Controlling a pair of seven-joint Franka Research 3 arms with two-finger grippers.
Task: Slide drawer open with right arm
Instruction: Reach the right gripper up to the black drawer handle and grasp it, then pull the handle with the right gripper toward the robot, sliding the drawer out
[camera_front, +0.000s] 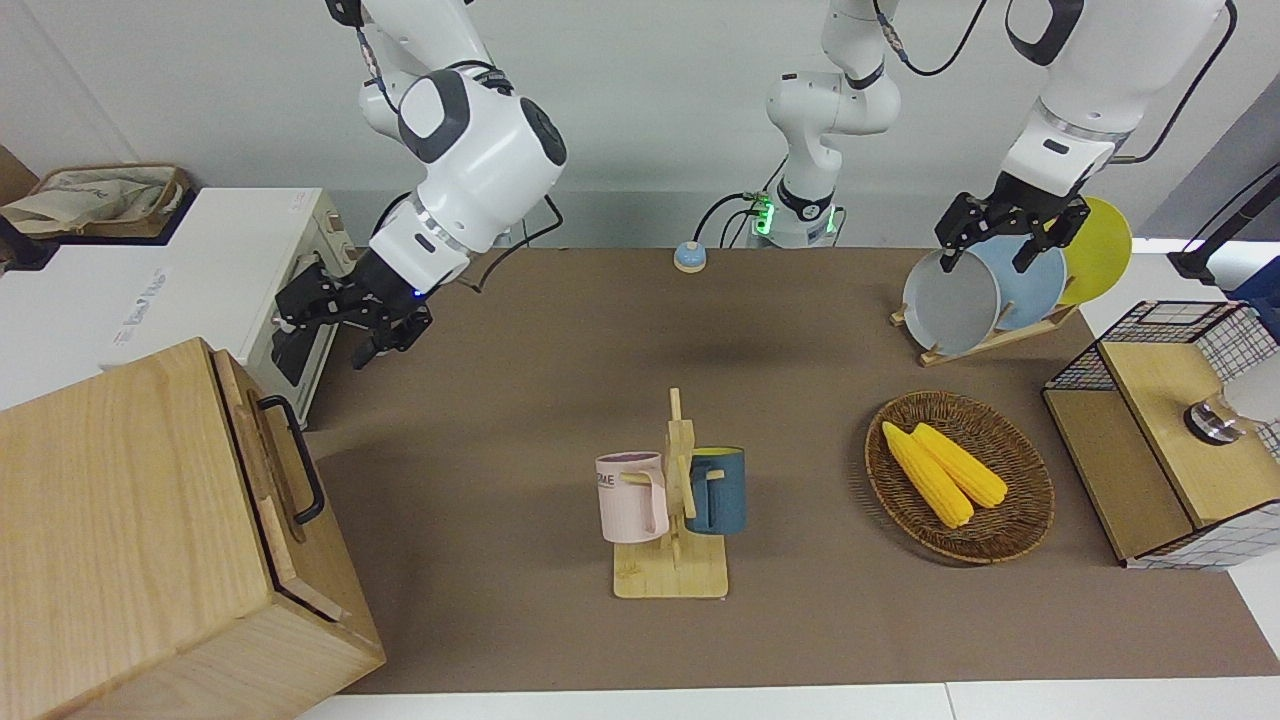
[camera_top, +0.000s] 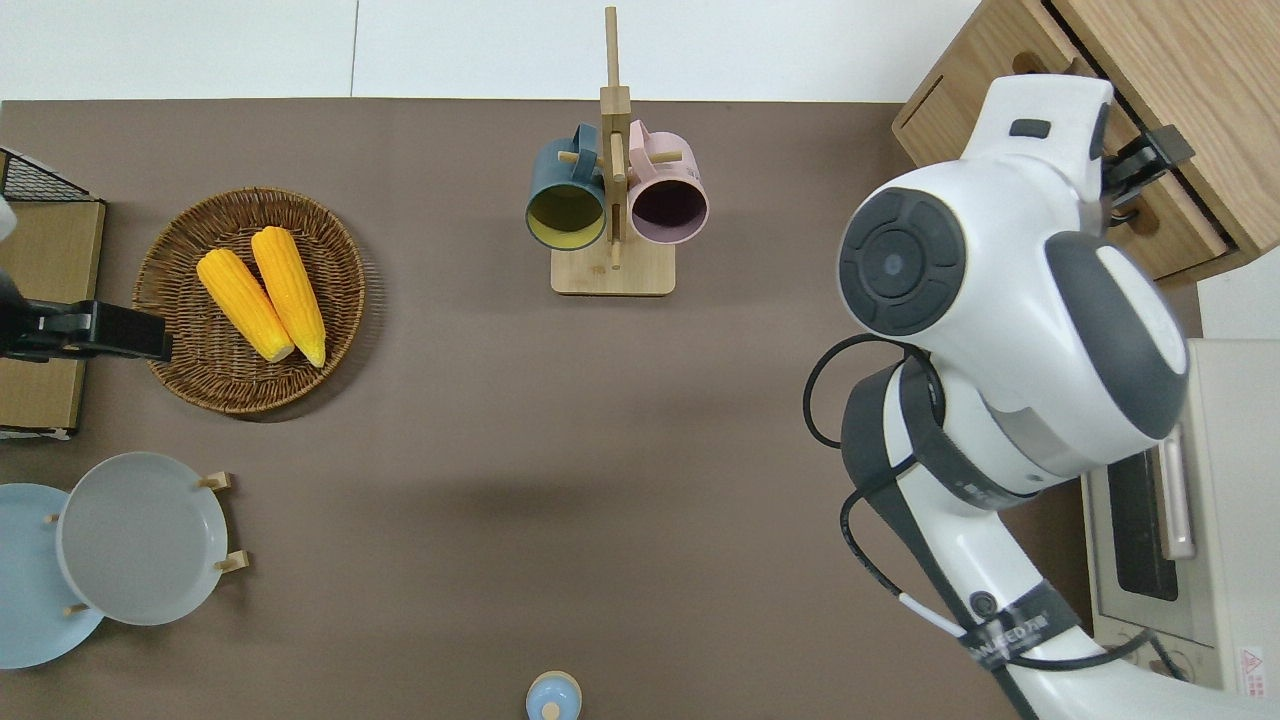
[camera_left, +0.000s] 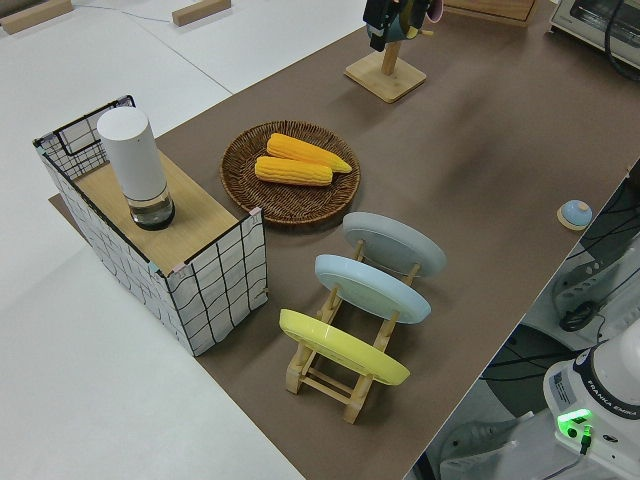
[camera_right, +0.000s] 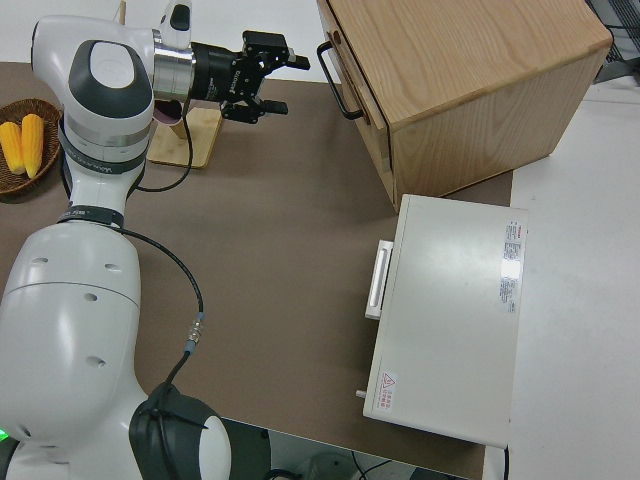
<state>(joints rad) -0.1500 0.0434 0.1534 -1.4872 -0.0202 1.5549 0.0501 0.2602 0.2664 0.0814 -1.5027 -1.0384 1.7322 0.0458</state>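
Wood cabinet: pale, at the corner of the surface on the right arm's end, farthest from the robots; set at an angle to the edges.
Drawer: top band of the cabinet's front, flush with the front, so not pulled out.
Handle: black bar across the drawer front; nothing touches it.
Right arm: reaches out over the right arm's end of the surface; small blue light at the wrist.
Right claw: in the air, pointed at the drawer front, near the handle but apart from it; fingers spread, holding nothing. Overhead view shows it over the cabinet's front edge.
Left arm: parked.
Left claw: fingers spread, gripping nothing that I can see.
Toaster oven: white, along the edge at the right arm's end, nearer to the robots than the cabinet and just beside it.
Mug rack: wooden, mid-surface toward the edge farthest from the robots; a pink mug and a blue mug hang on it.
Basket: wicker, toward the left arm's end; two corn cobs lie in it.
Plate rack: near the corner by the left arm; grey, blue and yellow plates stand in it.
Wire box: wood and wire grid, at the edge on the left arm's end; a white cylinder stands on it.
Blue knob: small, at the edge nearest the robots, mid-way along.
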